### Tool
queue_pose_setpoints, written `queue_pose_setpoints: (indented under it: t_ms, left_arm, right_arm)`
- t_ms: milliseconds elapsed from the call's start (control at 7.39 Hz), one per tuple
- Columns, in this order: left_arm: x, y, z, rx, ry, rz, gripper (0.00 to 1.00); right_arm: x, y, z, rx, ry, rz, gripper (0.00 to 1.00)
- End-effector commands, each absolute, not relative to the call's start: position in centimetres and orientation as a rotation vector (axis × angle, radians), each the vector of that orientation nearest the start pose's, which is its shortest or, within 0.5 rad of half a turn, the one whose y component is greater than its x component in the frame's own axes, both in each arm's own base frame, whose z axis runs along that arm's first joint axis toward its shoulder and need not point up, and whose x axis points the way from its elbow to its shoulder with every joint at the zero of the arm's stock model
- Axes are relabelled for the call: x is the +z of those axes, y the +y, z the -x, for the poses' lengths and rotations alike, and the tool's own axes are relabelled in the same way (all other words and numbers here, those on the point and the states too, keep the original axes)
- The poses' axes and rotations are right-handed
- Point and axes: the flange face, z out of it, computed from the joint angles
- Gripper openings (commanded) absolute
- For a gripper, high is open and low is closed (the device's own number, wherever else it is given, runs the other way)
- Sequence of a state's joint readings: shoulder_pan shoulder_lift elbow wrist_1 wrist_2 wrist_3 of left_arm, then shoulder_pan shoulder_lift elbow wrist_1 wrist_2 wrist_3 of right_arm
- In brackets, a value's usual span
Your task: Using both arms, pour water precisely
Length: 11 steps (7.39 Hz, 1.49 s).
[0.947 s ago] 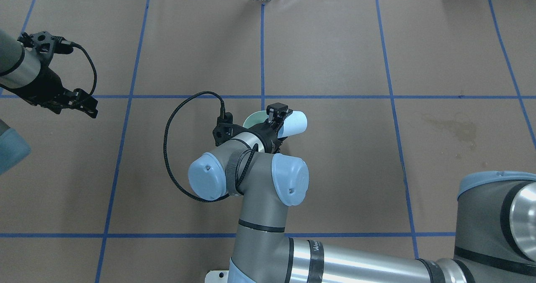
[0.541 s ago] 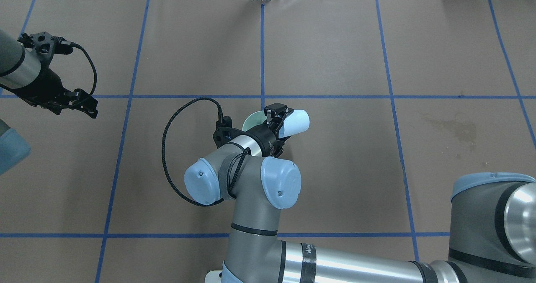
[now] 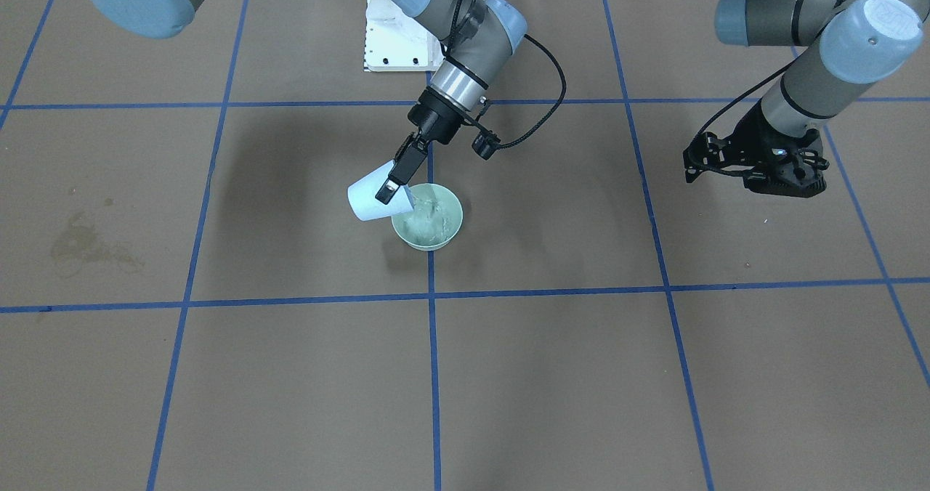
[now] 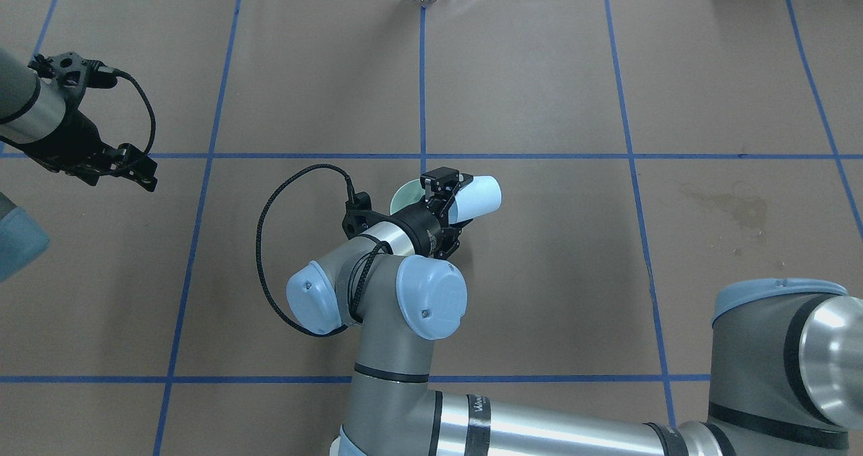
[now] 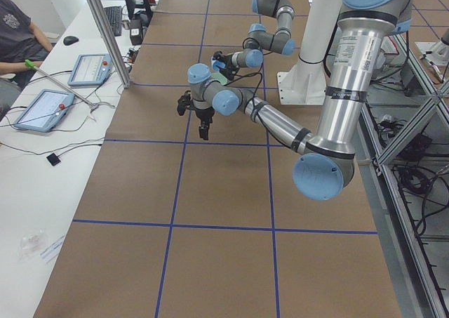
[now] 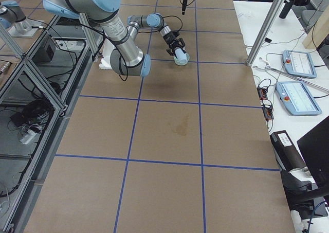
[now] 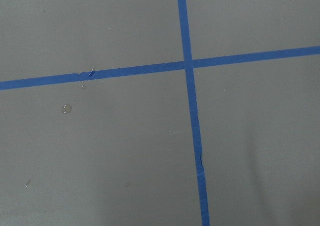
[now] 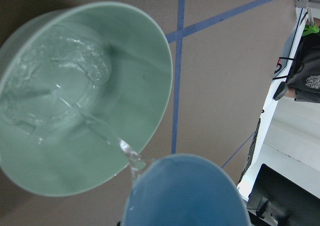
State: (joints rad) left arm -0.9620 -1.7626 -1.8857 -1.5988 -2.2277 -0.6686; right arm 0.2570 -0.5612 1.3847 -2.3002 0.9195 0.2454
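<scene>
**Right wrist drawn back, cup tipped a shade further over bowl**

Since the earlier overhead frames the right arm's [image 4: 404, 388] pale blue wrist joints have shifted toward the robot's edge of the table and slightly to its left. The cup's base has swung a little outward. The left arm [image 4: 30, 108] has not moved.

- Water [image 8: 60, 86]: a thin clear stream leaves the cup's lip and lands in a rippled, glinting pool in the bowl.
- Blue cup [image 3: 365, 199]: tilted close to level, with its mouth over the bowl's rim and its base pointing to the robot's right.
- Green bowl [image 3: 454, 211]: upright on the table near the middle of the surface, on a blue tape line.
- Right gripper [image 3: 392, 182]: fingers clamped on the cup's wall near its mouth.
- Left gripper [image 4: 128, 166]: above the surface on the table's left half, well apart from the bowl. Its fingers look apart and hold nothing.
- Table [image 4: 539, 71]: brown paper marked by a blue tape grid, with a faint dried stain [image 4: 731, 203] toward the right edge.
- White pedestal [image 3: 396, 41]: at the robot's edge.
- Small droplets [image 7: 66, 108]: beside a tape crossing under the left wrist.
</scene>
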Motion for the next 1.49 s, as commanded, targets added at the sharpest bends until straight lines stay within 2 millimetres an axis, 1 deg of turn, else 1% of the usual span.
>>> queue_pose_setpoints:
  t_ms: [0,135,406,811,1217,1352]
  left_arm:
    - [40.7,-49.3,-25.4,0.118,0.821,-0.03,1.0]
    - [40.7,-49.3,-25.5,0.119,0.822,-0.03,1.0]
    - [40.9,-49.3,-25.5,0.118,0.82,-0.027,1.0]
    - [41.2,-49.3,-25.6,0.117,0.818,-0.021,1.0]
    - [41.2,-49.3,-25.6,0.117,0.818,-0.021,1.0]
    - [41.4,-49.4,-25.6,0.116,0.815,-0.018,1.0]
  right_arm:
    - [17.6,-37.6,66.4,-1.009,0.467,-0.534,0.33]
    - [17.9,-37.7,66.3,-1.015,0.49,-0.527,0.33]
    - [17.7,-37.6,66.1,-1.024,0.512,-0.516,0.33]
    - [18.0,-37.7,65.7,-1.036,0.569,-0.502,0.33]
    - [17.4,-37.9,65.5,-1.044,0.615,-0.505,0.33]
    - [16.7,-37.9,65.4,-1.045,0.62,-0.505,0.33]
